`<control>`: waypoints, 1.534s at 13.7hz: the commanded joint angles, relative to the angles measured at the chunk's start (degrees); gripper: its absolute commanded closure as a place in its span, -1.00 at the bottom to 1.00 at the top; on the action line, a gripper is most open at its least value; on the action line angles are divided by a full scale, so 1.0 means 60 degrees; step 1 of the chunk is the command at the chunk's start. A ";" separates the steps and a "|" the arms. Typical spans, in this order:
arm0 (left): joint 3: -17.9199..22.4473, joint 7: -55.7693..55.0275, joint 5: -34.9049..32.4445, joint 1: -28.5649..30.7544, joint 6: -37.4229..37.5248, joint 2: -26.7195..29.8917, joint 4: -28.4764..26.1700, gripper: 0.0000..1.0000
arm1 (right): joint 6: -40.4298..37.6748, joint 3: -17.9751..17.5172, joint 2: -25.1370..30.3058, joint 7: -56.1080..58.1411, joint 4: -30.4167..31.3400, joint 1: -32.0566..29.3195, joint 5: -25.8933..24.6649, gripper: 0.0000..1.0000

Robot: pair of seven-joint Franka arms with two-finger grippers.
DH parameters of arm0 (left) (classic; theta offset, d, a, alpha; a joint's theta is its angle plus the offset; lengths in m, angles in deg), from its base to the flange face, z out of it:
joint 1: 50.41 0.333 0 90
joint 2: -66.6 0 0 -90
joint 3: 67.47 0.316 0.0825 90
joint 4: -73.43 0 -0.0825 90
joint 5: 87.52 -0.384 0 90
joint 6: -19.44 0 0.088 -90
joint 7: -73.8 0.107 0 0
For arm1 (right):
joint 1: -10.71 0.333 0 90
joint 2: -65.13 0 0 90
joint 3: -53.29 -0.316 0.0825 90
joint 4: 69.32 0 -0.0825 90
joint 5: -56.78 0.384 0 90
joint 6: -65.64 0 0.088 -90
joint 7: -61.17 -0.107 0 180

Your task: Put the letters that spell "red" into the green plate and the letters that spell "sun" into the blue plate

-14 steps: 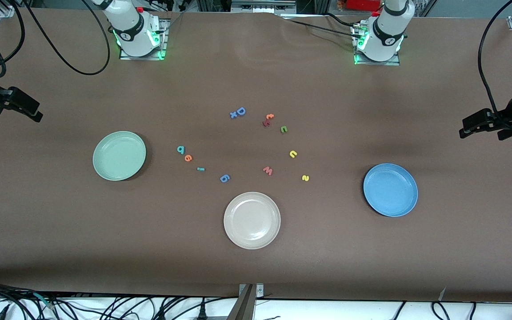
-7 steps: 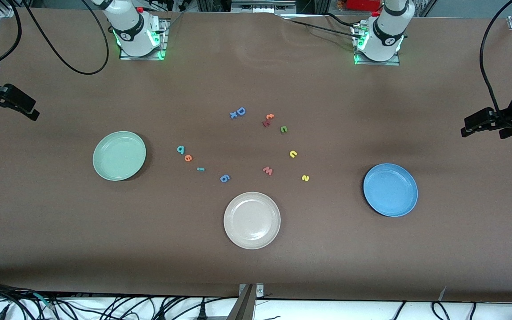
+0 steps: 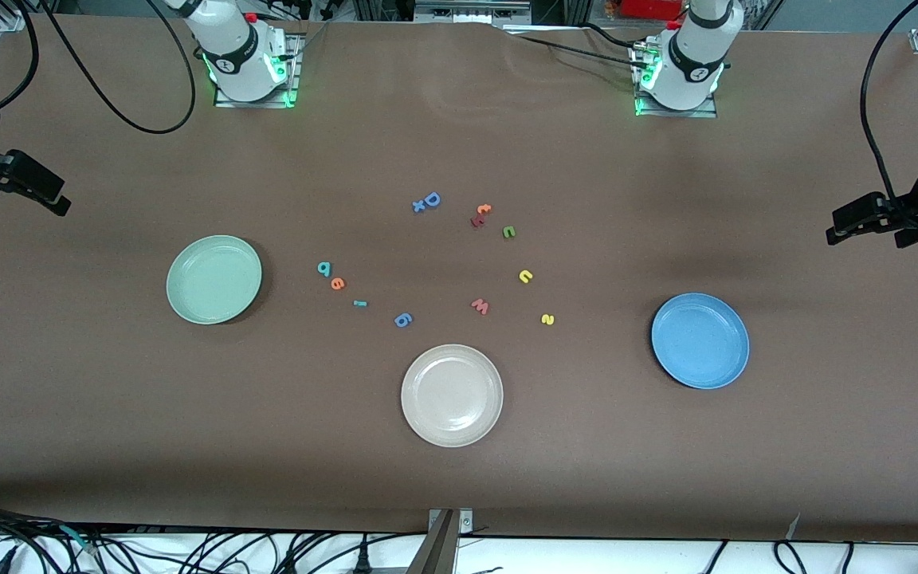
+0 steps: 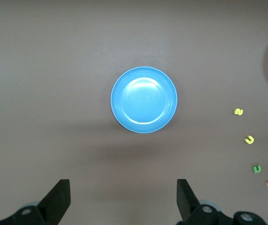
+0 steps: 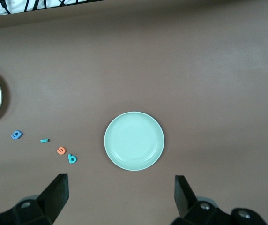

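Left gripper (image 4: 120, 206) wide open, empty, high over desk (image 3: 459, 478) edge by blue plate (image 3: 700, 340). Right gripper (image 5: 120, 204) same, by green plate (image 3: 213, 279). Both wait. d (image 3: 323, 269), e (image 3: 337, 283), r (image 3: 360, 303) lie near green plate; s (image 3: 547, 319), u (image 3: 526, 276), n (image 3: 509, 232) mid-desk.

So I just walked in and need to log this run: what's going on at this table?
Nothing is being handled yet. Both arms wait with open jaws: the left gripper high over the table's end by the blue plate, the right gripper over the end by the green plate. Both plates are empty. The small foam letters lie loose on the table between them, the teal d, orange e and teal r toward the green plate, the yellow s, yellow u and green n toward the blue one.
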 commanded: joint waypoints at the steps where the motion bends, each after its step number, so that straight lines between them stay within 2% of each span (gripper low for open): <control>1: 0.0009 0.0178 0.0051 0.0025 0.0188 -0.0006 0.0043 -1.00 | -0.0092 -0.0018 0.0169 -0.0005 0.0092 -0.0046 0.0186 -0.99; 21: -0.0050 0.0193 0.0051 -0.0121 0.0188 -0.0020 0.0057 -1.00 | -0.0136 -0.0062 0.0184 0.0097 0.0136 -0.0046 0.0172 -0.98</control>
